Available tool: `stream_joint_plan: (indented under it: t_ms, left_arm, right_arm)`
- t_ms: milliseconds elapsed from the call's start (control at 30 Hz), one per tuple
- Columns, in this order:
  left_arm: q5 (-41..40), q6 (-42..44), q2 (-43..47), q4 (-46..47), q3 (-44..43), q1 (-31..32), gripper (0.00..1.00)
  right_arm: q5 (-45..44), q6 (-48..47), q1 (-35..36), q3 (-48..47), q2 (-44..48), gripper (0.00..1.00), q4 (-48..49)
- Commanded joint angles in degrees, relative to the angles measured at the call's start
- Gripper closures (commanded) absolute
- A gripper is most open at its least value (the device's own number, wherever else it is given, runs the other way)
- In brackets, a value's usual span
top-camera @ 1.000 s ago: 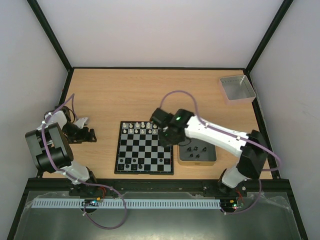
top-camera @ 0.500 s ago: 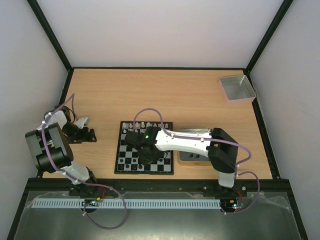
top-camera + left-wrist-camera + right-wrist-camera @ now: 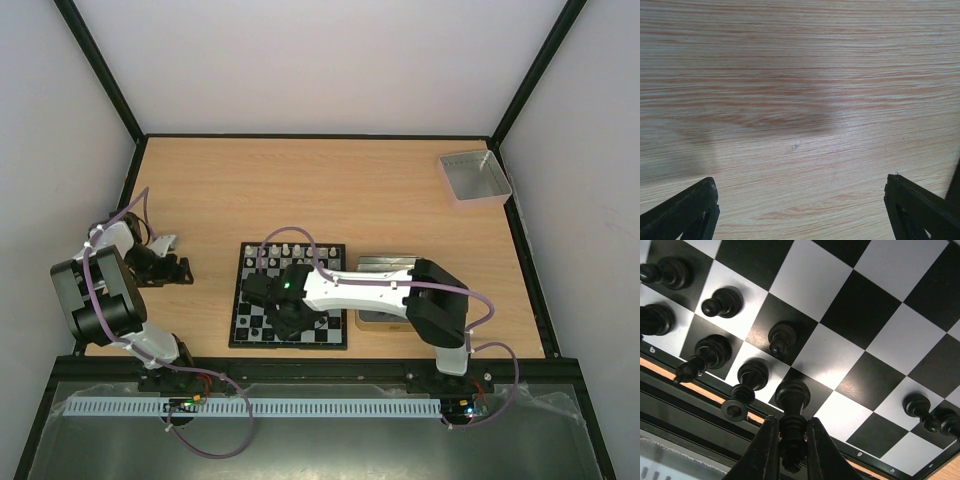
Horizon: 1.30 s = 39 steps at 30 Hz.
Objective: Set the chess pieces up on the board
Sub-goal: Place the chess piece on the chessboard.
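Note:
The chequered board [image 3: 290, 296] lies at the table's front middle, with white pieces [image 3: 288, 250] along its far row and black pieces near its front. My right gripper [image 3: 283, 318] reaches over the board's near side. In the right wrist view its fingers [image 3: 762, 452] are shut on the top of a black chess piece [image 3: 791, 410], whose base rests on a black square of the near row. Several other black pieces [image 3: 722, 302] stand to its left and a few [image 3: 920, 408] to its right. My left gripper [image 3: 172, 258] is open over bare wood [image 3: 800, 125] at the left.
A shallow metal tin [image 3: 385, 268] lies right of the board, mostly hidden by my right arm. A grey square tray [image 3: 474, 177] stands at the back right corner. The table's front edge runs just beyond the board's near border [image 3: 700, 385].
My right arm has swung a little leftward over the board to its near side, carrying the black piece. The left arm has not moved.

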<state>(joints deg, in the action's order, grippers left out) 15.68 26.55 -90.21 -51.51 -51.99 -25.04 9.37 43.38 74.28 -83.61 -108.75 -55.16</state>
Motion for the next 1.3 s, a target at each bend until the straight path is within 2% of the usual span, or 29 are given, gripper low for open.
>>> stream_joint_plan:
  t_ms: [0,533,733,1267]
  left_arm:
    - [0.5,0.3,0.1,-0.9,0.6,0.2,0.10]
    - [0.5,0.2,0.0,-0.9,0.7,0.2,0.09]
    - [0.5,0.2,-0.2,-0.9,0.7,0.2,0.09]
    - [0.4,0.2,-0.4,-0.9,0.7,0.5,0.07]
  right_arm:
    - [-0.3,1.1,0.4,1.5,-0.7,0.92,0.7]
    - [0.6,0.9,0.4,1.8,-1.7,0.92,0.1]
    - [1.4,1.2,0.4,2.0,-1.9,0.95,-0.1]
    - [1.2,1.2,0.4,2.1,-2.4,0.94,-1.4]
